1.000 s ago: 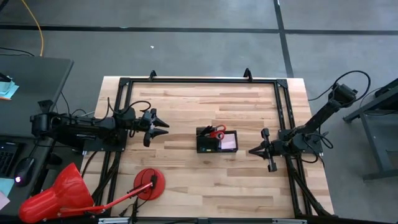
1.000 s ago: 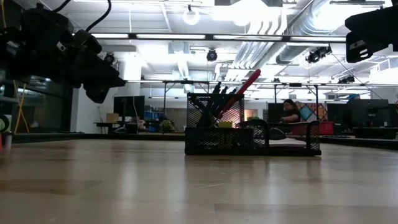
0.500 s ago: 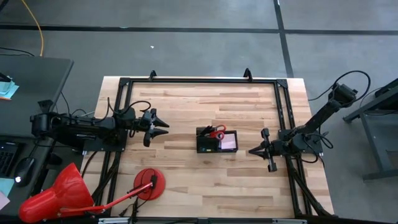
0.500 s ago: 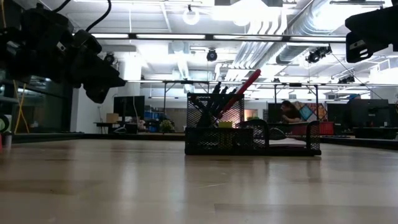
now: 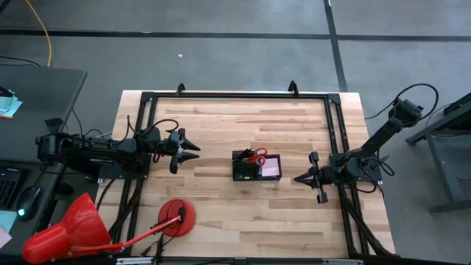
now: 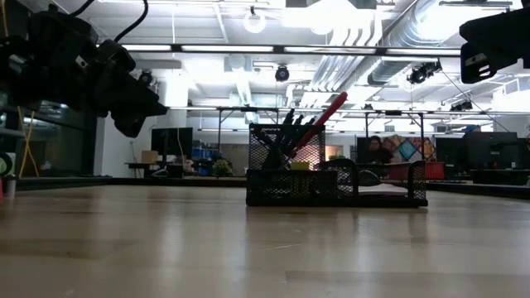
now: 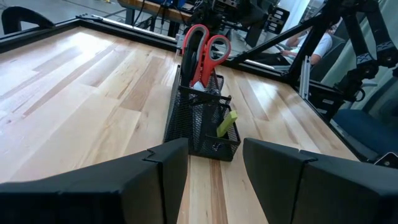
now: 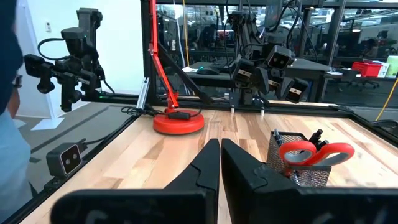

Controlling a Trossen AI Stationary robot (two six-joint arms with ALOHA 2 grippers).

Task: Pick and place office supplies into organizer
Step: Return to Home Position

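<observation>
The black mesh organizer [image 5: 256, 166] stands on its base at the middle of the wooden table. Red-handled scissors [image 7: 202, 50] and dark pens [image 6: 286, 132] stand upright in its cup. A pink pad [image 5: 271, 168] lies in its tray and a small yellow piece [image 7: 226, 122] leans inside the mesh. My left gripper [image 5: 193, 152] hovers left of the organizer, open, with nothing between its fingers [image 7: 214, 168]. My right gripper [image 5: 296, 178] hovers to the organizer's right, shut and empty [image 8: 221, 155].
Black frame rails [image 5: 235, 96] run round the table's edges. A red disc with a stick [image 5: 176, 217] sits at the near left, and a big red cone [image 5: 62, 232] lies off the table's near left corner. Bare wood lies between each gripper and the organizer.
</observation>
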